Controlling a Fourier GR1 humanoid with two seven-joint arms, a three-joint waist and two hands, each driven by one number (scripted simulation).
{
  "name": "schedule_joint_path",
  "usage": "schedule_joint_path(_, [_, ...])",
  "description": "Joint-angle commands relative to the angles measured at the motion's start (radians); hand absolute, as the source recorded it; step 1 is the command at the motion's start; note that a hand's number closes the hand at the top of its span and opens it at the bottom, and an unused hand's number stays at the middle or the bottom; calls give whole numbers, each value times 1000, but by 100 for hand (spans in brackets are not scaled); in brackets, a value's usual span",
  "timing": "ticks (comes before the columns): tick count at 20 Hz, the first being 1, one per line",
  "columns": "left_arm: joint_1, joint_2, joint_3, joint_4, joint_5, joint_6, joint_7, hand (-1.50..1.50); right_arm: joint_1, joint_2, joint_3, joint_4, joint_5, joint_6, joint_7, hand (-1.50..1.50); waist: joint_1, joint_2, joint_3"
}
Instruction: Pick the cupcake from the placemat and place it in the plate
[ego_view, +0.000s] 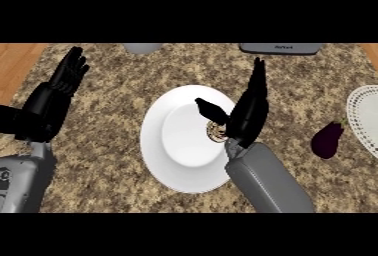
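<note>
The white plate (177, 145) lies in the middle of the speckled stone counter. On its right part sits the cupcake (216, 133), which shows as a small brown and cream patch. My right hand (247, 117) stands over the plate's right rim, fingers straight and pointing away from me, thumb spread to the left above the cupcake. The cupcake lies in the gap between thumb and palm, and the palm hides its right edge. The white lacy placemat (364, 117) is at the right edge, with nothing on the part in view. My left hand (59, 95) rests open at the left, fingers up.
A dark purple eggplant (326, 140) lies between the plate and the placemat. At the counter's far edge stand a grey cup-like object (142, 48) and a grey appliance (280, 48). Wooden floor shows beyond the counter's left corner.
</note>
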Motion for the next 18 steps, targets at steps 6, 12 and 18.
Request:
schedule_joint_path(6, [22, 28, 60, 20, 20, -14, -4, 0, 243, 5, 49, -243, 87, -202, 87, -150, -66, -14, -1])
schedule_joint_path(12, [78, -6, 29, -87, -13, 16, 38, 0, 582, -8, 184, -544, 182, -143, 3, -150, -61, -14, -1])
schedule_joint_path(18, [94, 15, 72, -57, -1, -26, 8, 0, 848, -117, 262, -777, 206, -115, -38, -150, -60, -11, -1])
